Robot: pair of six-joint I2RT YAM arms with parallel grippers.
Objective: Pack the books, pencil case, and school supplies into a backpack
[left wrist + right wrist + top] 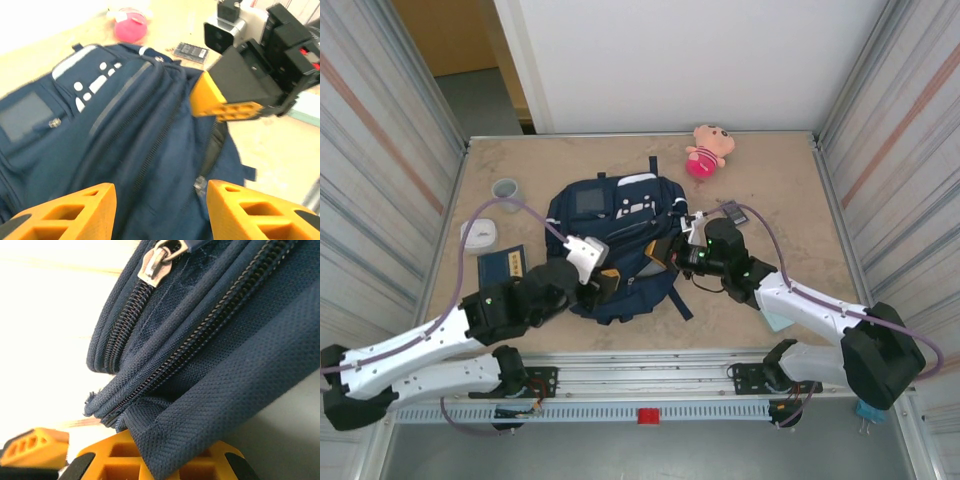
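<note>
Top external: high at the near edge, looking down on the surface (790, 200). Left wrist: close above the backpack (125, 145), facing the right tool (220, 102). Right wrist: against the backpack's zippers (200, 345). All share the backpack.

The tan, speckled table (790, 200) carries a navy backpack (620, 215) lying flat at its middle. To the left lie a grey cup (506, 188), a white rounded box (480, 233) and a dark blue book (502, 266). A pink-and-tan plush toy (708, 150) sits at the far edge, a small dark gadget (735, 211) just right of the backpack, and a pale teal pencil case (777, 321) near the front right.
</note>
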